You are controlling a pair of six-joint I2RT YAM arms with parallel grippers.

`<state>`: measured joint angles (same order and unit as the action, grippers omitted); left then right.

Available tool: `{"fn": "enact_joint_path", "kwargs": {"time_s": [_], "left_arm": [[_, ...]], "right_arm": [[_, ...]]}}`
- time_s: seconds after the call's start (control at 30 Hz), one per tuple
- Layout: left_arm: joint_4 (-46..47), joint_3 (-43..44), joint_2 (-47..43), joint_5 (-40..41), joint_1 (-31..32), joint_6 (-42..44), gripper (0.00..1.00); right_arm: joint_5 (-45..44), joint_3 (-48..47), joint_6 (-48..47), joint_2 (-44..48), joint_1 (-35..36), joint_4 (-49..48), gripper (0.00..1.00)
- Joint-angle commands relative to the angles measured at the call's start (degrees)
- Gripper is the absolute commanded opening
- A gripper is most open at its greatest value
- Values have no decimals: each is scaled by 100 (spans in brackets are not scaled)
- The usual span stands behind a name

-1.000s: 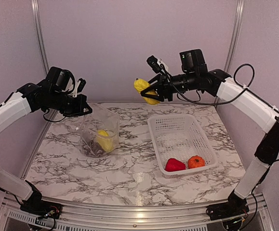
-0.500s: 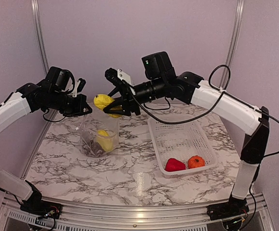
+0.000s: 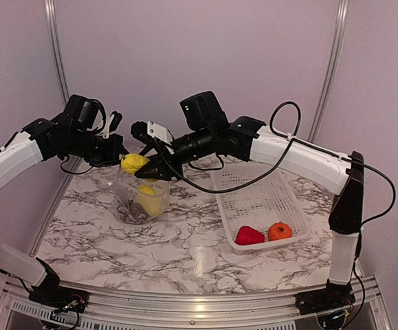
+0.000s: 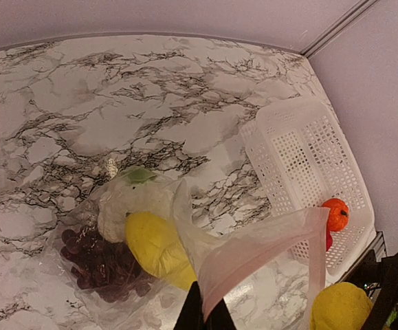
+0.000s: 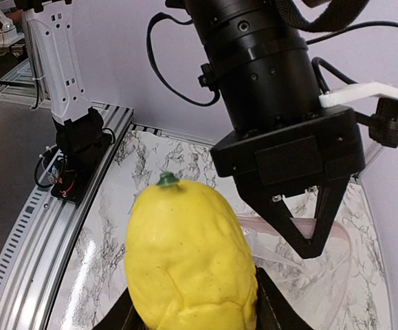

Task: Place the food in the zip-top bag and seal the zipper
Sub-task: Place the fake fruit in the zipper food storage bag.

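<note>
**While the Bag Mouth Is Held Up: Releasing the Yellow Piece**

While the left gripper (image 3: 118,154) is pinched tight on the rim of the zip-top bag (image 3: 141,198) and holds the mouth raised, you make the drop with the right gripper (image 3: 138,165). Its fingers are clamped on the yellow piece (image 3: 134,163).

In the overhead view, the yellow piece hangs just above the bag mouth. It is at about 11 o'clock from the bag's contents and just beside the left gripper, on its 3 o'clock side.

1. Centre the yellow piece inside the zipper (image 4: 267,240), which stands unsealed.
2. Lower it below the rim before you part the fingers.
3. Do not press on the raised film. It looks thin and is likely to fold or slip from the pinch.
4. Watch the clearance between the two grippers, which are close together.

The cauliflower (image 4: 133,203), the grapes (image 4: 95,261) and a second yellow piece (image 4: 154,247) lie inside the bag. The red pepper (image 3: 249,236) and the orange fruit (image 3: 279,231) lie in the white basket (image 3: 253,182), at 3 o'clock from the bag.
</note>
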<state>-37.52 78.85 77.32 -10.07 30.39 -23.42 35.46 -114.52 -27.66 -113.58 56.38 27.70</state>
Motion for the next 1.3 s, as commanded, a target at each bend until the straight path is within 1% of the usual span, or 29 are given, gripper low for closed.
{"fn": "enact_joint_path", "kwargs": {"time_s": [0.0, 0.13, 0.27, 0.33, 0.5, 0.63, 0.9, 1.03, 1.17, 1.27], "left_arm": [[122, 69, -184, -51, 19, -5, 0], [122, 56, -221, -38, 19, 7, 0], [121, 45, -229, -31, 19, 32, 0], [120, 36, -226, -22, 19, 42, 0], [117, 17, -236, -5, 19, 69, 0], [122, -9, -231, 1, 19, 83, 0], [117, -58, -251, 23, 19, 110, 0], [117, -75, -244, 46, 19, 118, 0], [115, -65, -222, 45, 19, 144, 0], [113, -36, -217, 56, 19, 149, 0]], "right_arm": [[-253, -169, 69, -191, -14, -307, 20], [-425, -78, 218, -279, -56, -494, 20], [-511, -37, 444, -375, -137, -604, 26], [-522, -30, 515, -407, -153, -617, 33], [-480, 53, 573, -399, -154, -590, 49], [-462, 145, 549, -320, -154, -525, 58], [-289, 178, 480, -5, -167, -130, 60], [-146, 364, 290, 462, -186, 71, 60], [-31, 355, 102, 844, -313, 595, 59], [-8, 621, -110, 1188, -511, 909, 58]]}}
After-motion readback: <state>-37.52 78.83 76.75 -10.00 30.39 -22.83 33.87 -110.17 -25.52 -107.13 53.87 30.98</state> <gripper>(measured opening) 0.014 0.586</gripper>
